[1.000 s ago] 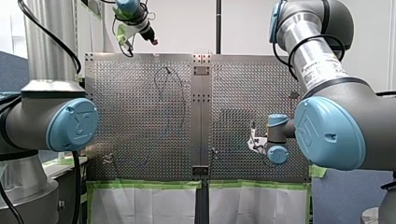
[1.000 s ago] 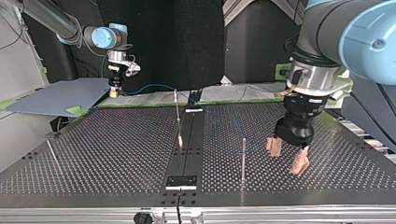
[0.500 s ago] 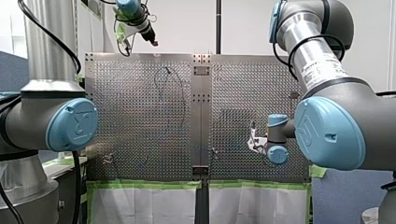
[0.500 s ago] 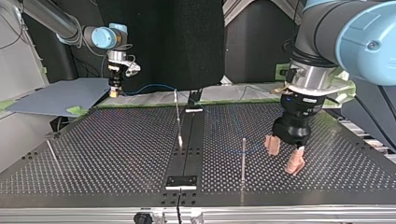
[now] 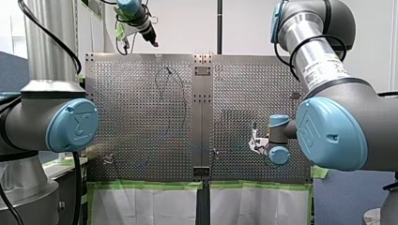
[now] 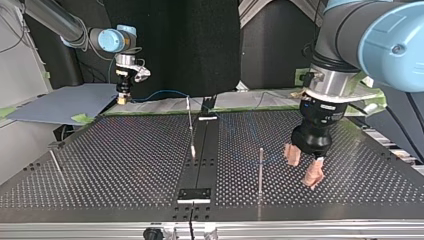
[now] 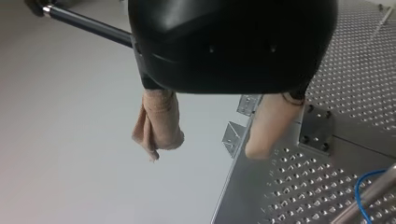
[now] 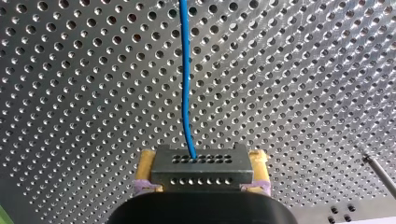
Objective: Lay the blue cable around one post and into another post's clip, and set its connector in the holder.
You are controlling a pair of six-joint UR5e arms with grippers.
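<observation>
Perforated counter (image 6: 125, 150) held posts (image 6: 260, 170); my left hand (image 6: 303, 166) hung open and empty above it, while my right hand (image 8: 201, 175) gripped the connector (image 8: 201, 161) on the cable (image 8: 186, 84).

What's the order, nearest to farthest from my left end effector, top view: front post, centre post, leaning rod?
From my left end effector:
1. Front post, just beside it.
2. Centre post, by the middle strip.
3. Leaning rod, at the view's far left.

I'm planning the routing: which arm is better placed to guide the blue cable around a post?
Probably my left: my left tool hangs open, empty, beside the post. My right tool is shut on the connector, far from that post.
</observation>
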